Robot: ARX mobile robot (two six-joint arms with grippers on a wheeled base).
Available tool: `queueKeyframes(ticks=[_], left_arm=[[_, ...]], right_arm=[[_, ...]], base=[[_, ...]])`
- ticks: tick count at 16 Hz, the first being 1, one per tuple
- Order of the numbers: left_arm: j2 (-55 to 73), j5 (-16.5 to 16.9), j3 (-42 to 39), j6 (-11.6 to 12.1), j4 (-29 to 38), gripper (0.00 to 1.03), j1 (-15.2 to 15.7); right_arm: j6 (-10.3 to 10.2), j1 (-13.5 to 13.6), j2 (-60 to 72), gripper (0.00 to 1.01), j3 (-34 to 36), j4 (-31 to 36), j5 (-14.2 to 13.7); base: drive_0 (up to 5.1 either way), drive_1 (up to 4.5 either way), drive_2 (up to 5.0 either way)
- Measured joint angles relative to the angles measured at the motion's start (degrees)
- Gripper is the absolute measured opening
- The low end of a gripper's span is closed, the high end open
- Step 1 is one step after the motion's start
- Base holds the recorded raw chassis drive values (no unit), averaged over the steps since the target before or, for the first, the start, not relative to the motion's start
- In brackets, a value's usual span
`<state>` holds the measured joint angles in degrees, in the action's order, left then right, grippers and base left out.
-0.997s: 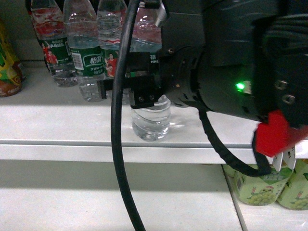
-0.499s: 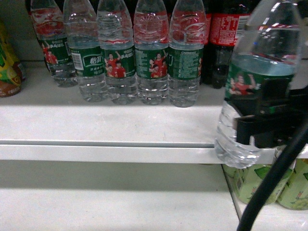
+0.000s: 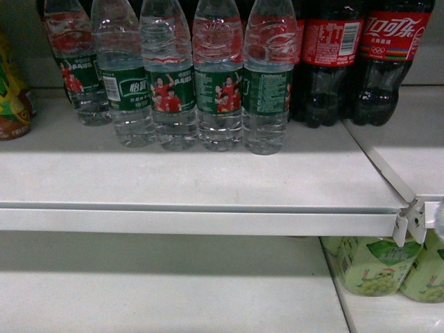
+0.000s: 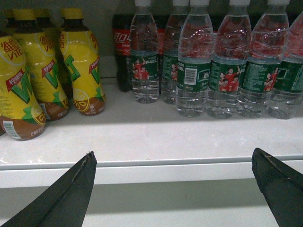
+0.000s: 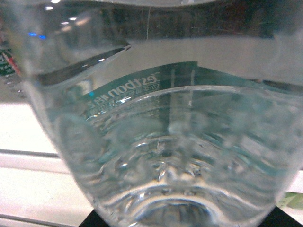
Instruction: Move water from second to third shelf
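The water bottle [image 5: 161, 142] fills the right wrist view, its clear ribbed base and the edge of its green label pressed close against the lens. From that closeness it is judged to be held in the right end effector, with the dark fingertips just showing on either side of its base. In the head view the carried bottle and the right arm are out of frame. There a row of matching water bottles [image 3: 218, 76] is seen standing on the upper shelf [image 3: 208, 180], with two cola bottles [image 3: 361, 62] just to their right. The left end effector [image 4: 175, 189] is seen spread wide and empty, its dark fingers [image 4: 71, 189] low in the left wrist view, in front of the shelf lip.

Several risks are judged to lie ahead. Because the grip can barely be seen, a slide of the smooth wet-looking plastic could go unnoticed until the bottle drops. A blind descent could strike the shelf edge or its bracket [image 3: 409, 222]. On the lower shelf at the right, green drink cartons [image 3: 374, 267] are crowded in, and a bottle set down there could topple them or land tilted. The yellow drink bottles [image 4: 42, 71] are well clear.
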<state>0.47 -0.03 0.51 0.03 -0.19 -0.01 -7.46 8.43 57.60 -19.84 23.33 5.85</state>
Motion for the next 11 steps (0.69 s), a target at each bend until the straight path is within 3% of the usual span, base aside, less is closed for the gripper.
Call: queueKeyframes(ticks=[3, 6, 10, 11], left_arm=[[0.0, 0.0, 0.0, 0.0, 0.0, 0.98, 0.0], [0.0, 0.0, 0.0, 0.0, 0.0, 0.98, 0.0], [0.0, 0.0, 0.0, 0.0, 0.0, 0.98, 0.0], [0.0, 0.0, 0.0, 0.0, 0.0, 0.98, 0.0]], right_arm=[[0.0, -5.9, -8.8, 0.39, 0.0, -6.6, 3.5], [0.0, -10.1, -15.2, 0.39, 0.8, -11.5, 6.2], [0.0, -11.7, -19.3, 0.39, 1.7, -14.4, 6.7], [0.0, -12.7, -19.9, 0.39, 1.9, -14.9, 8.2]], base=[[0.0, 0.0, 0.0], [0.0, 0.0, 0.0], [0.0, 0.0, 0.0], [0.0, 0.0, 0.0]])
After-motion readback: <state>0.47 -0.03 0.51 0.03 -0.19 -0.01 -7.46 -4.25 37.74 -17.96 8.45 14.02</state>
